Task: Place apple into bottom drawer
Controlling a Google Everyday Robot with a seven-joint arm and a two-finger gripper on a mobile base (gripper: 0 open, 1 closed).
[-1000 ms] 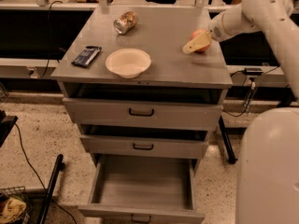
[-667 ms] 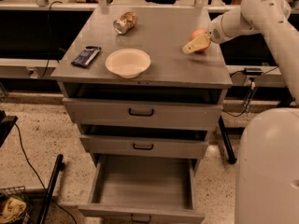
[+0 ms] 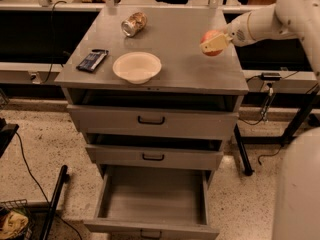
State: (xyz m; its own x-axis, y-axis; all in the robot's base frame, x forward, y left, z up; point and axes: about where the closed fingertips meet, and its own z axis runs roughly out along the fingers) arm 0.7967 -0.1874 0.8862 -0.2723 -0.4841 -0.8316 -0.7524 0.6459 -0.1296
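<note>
The apple [image 3: 212, 40] is red-orange and sits between the pale fingers [image 3: 215, 45] of my gripper [image 3: 213, 43], at the right side of the grey cabinet top [image 3: 185, 64]. The gripper is closing on the apple, which is still on the surface. My white arm [image 3: 272, 16] reaches in from the upper right. The bottom drawer [image 3: 152, 199] is pulled out wide at the foot of the cabinet, its plain grey inside bare.
A white bowl [image 3: 136, 66] stands at the front middle of the top. A crushed metal can [image 3: 134, 24] lies at the back. A dark flat packet [image 3: 92, 60] lies at the left. The two upper drawers [image 3: 151, 120] are slightly open. My white base [image 3: 297, 194] fills the lower right.
The gripper has moved a little and is closing on the apple. Nothing else has moved.
</note>
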